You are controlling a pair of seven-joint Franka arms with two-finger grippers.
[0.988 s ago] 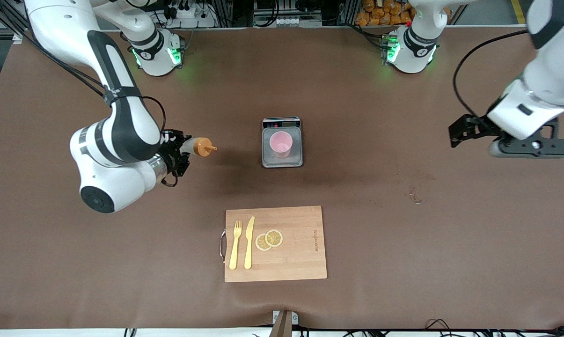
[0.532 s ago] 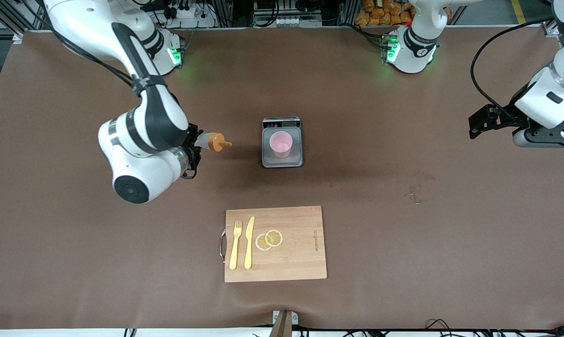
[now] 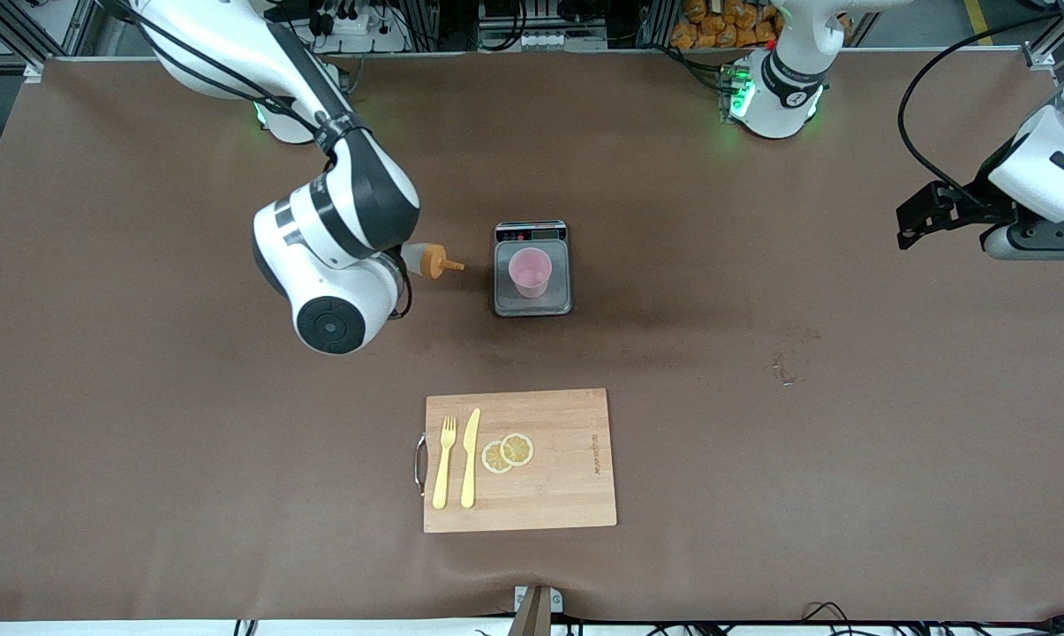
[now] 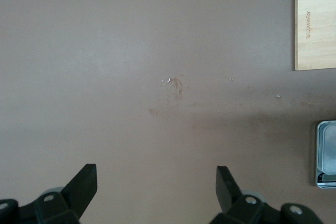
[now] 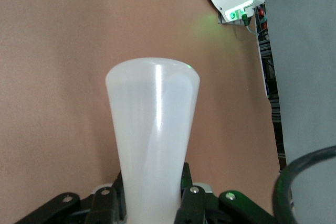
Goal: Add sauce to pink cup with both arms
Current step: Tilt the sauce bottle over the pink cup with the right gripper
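The sauce bottle [image 3: 427, 261] lies sideways in the air in my right gripper [image 3: 403, 265], its orange nozzle pointing at the pink cup [image 3: 530, 271]. The nozzle tip is a short way from the cup, over the bare table beside the grey scale [image 3: 533, 306] that the cup stands on. In the right wrist view the whitish bottle body [image 5: 152, 129] fills the space between the fingers of the right gripper [image 5: 152, 187], which are shut on it. My left gripper [image 3: 909, 228] hangs over the left arm's end of the table, open and empty, as the left wrist view [image 4: 156, 177] shows.
A wooden cutting board [image 3: 567, 486] lies nearer the front camera, holding a yellow fork [image 3: 443, 461], a yellow knife [image 3: 471, 456] and two lemon slices [image 3: 507, 452]. A small stain [image 3: 784, 367] marks the brown table. The left wrist view shows the scale's edge [image 4: 326, 161] and the board's corner [image 4: 315, 22].
My right arm has carried the sauce bottle sideways toward the scale and the pink cup. My left arm has drawn back toward its end of the table.
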